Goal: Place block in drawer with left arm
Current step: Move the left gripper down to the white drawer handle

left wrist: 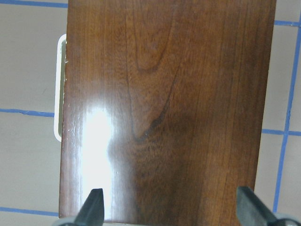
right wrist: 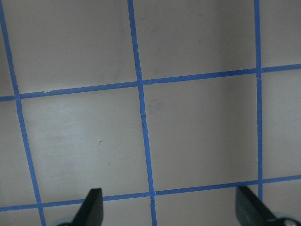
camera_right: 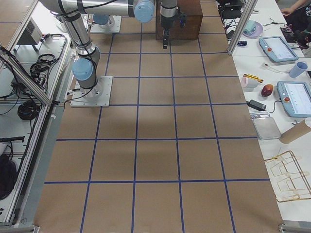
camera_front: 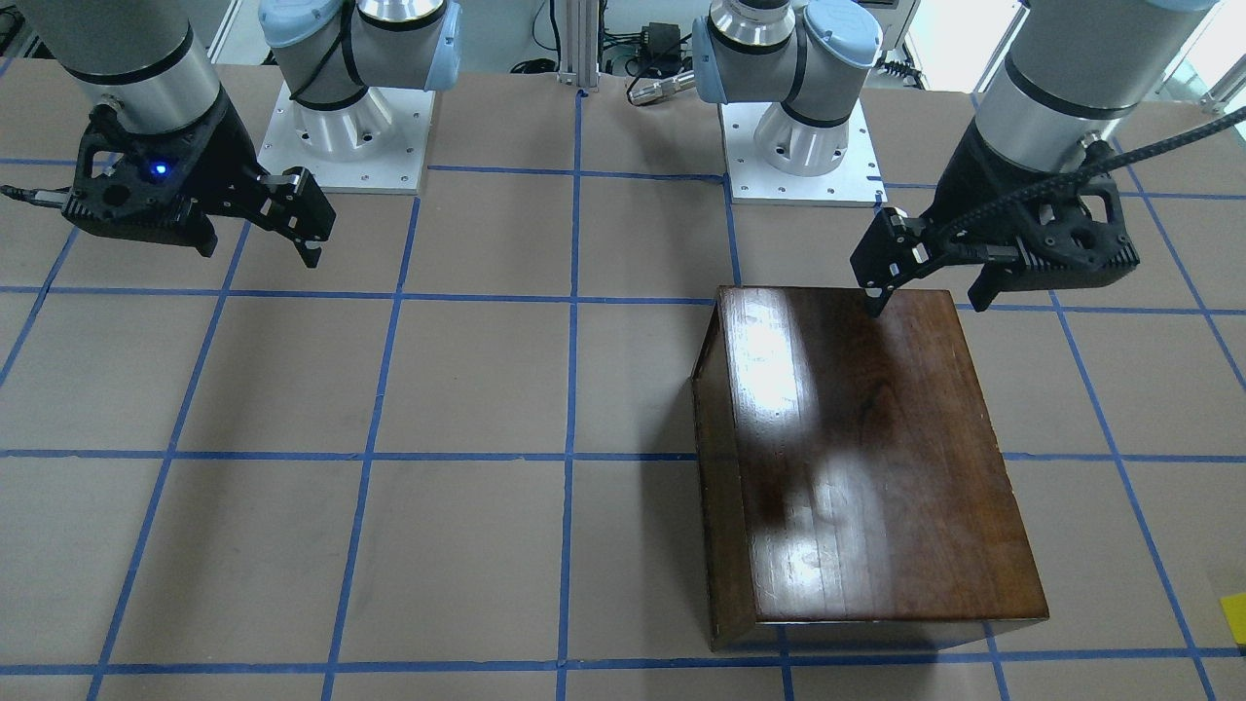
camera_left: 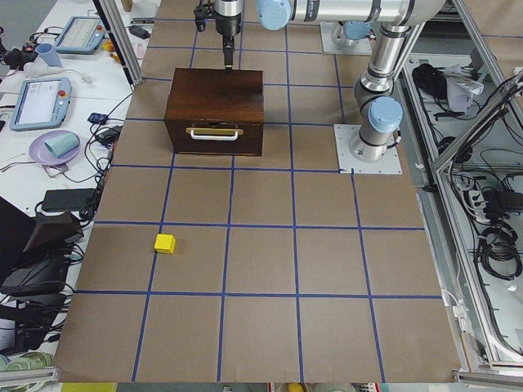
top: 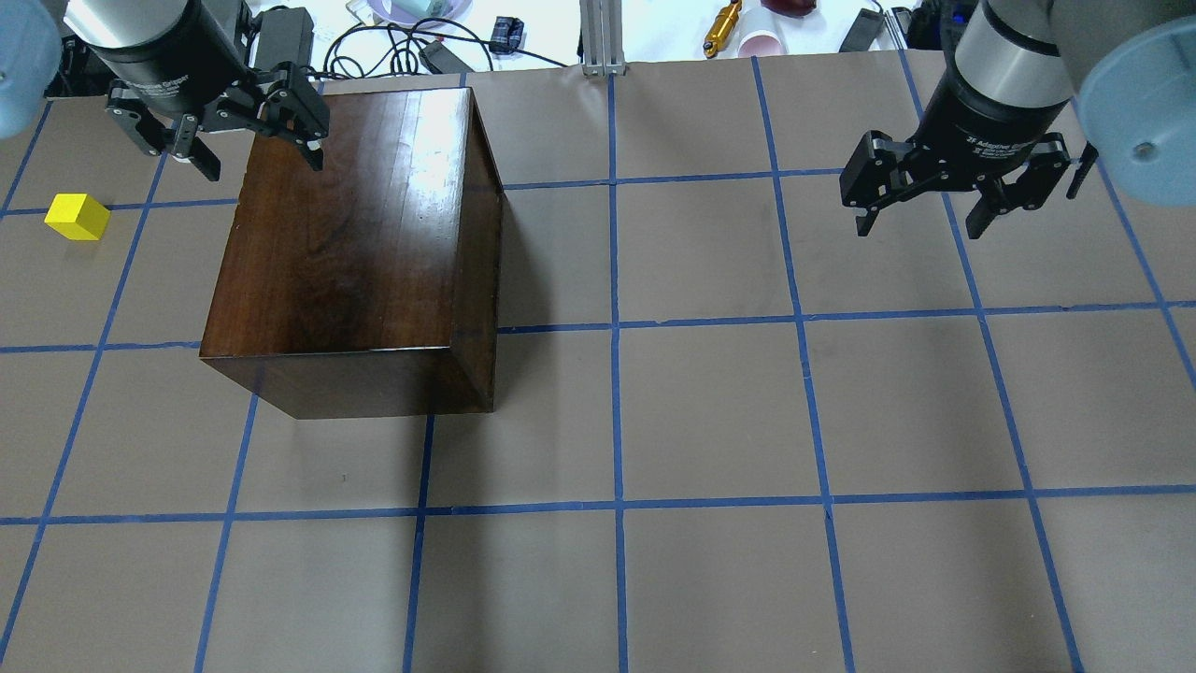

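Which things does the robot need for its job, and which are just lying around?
Needed: yellow block, shut drawer, wooden box, left gripper.
Just lying about: idle right gripper, purple bowl, control tablet, metal tray.

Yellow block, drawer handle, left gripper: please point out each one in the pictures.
block (top: 78, 216), overhead exterior view, its top face.
drawer handle (left wrist: 58, 89), left wrist view, middle of the pale bar.
left gripper (top: 265, 171), overhead exterior view, midway between its open jaws.

From behind and above, looking forward over the desk (top: 710, 411); from across, facing the robot, steeply down; from both ends, farther off, along its length; from each wrist, close, straight down. Wooden box (top: 355, 234) shared by overhead, front and left-wrist views.
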You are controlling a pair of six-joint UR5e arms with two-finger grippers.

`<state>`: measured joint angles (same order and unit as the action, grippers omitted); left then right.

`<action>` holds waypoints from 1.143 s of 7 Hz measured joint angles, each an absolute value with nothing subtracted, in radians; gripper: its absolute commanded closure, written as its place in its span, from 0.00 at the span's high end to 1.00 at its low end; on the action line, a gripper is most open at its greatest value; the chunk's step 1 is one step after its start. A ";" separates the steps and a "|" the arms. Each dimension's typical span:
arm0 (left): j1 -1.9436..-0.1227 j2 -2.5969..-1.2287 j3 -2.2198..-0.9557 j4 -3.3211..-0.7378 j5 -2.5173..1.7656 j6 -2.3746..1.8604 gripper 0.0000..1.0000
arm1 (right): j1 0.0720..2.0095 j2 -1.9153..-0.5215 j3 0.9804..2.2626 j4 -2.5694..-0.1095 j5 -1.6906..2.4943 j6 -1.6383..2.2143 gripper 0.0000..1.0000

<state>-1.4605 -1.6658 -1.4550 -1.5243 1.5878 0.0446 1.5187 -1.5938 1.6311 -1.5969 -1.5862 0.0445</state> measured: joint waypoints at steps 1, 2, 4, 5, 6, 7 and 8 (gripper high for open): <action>-1.408 -1.687 -1.450 -1.516 1.585 0.103 1.00 | 1.519 -1.594 1.631 -1.597 -1.586 0.045 1.00; -1.341 -1.708 -1.441 -1.512 1.579 0.181 1.00 | 1.519 -1.594 1.631 -1.597 -1.586 0.044 1.00; -1.217 -1.773 -1.411 -1.491 1.572 0.360 1.00 | 1.519 -1.594 1.631 -1.597 -1.587 0.045 1.00; -1.175 -1.820 -1.389 -1.473 1.566 0.414 1.00 | 1.519 -1.594 1.631 -1.597 -1.587 0.044 1.00; -1.136 -1.873 -1.357 -1.456 1.548 0.458 1.00 | 1.519 -1.594 1.631 -1.597 -1.588 0.044 1.00; -1.101 -1.923 -1.319 -1.448 1.520 0.492 1.00 | 1.519 -1.594 1.631 -1.597 -1.588 0.044 1.00; -1.074 -1.964 -1.283 -1.445 1.491 0.524 1.00 | 1.519 -1.594 1.631 -1.597 -1.587 0.044 1.00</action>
<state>-1.0741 -1.9644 -1.2829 -1.4448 1.4905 0.5239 1.5187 -1.5938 1.6306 -1.5969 -1.5874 0.0444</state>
